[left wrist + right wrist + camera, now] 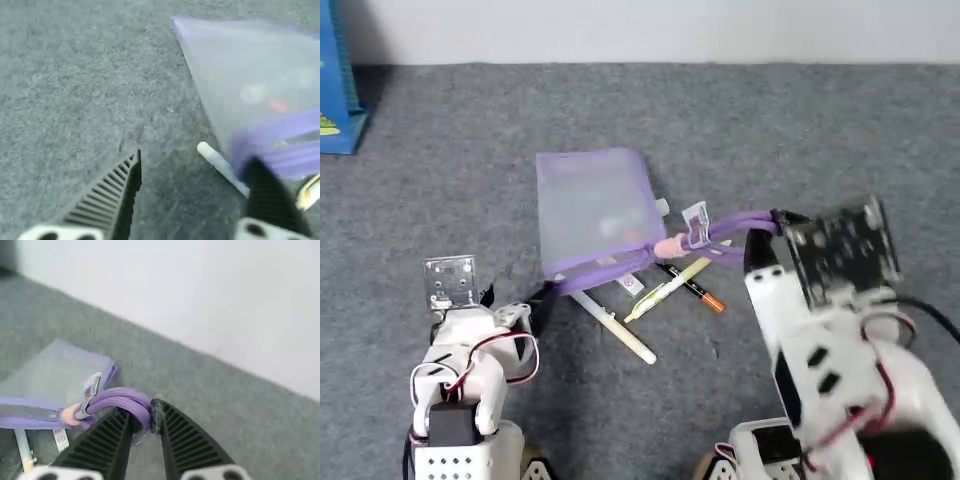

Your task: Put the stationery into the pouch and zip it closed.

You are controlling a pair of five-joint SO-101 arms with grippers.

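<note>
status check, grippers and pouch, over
Right gripper shut on the strap. Left gripper open at the pouch corner. Pens lying outside, at its zip edge.

1. The desk (pixel 440 150) has a grey, felt-like top.
2. A translucent purple pouch (pixel 595 210) is near its middle, its zip edge held up by the strap.
3. At the pouch's 5 o'clock, close together, lie a white pen (pixel 620 335), a yellow pen (pixel 655 297) and a black pen (pixel 700 292) with an orange tip; the last two cross.
4. A blue box (pixel 335 90) stands at the desk's 10 o'clock edge.
</note>
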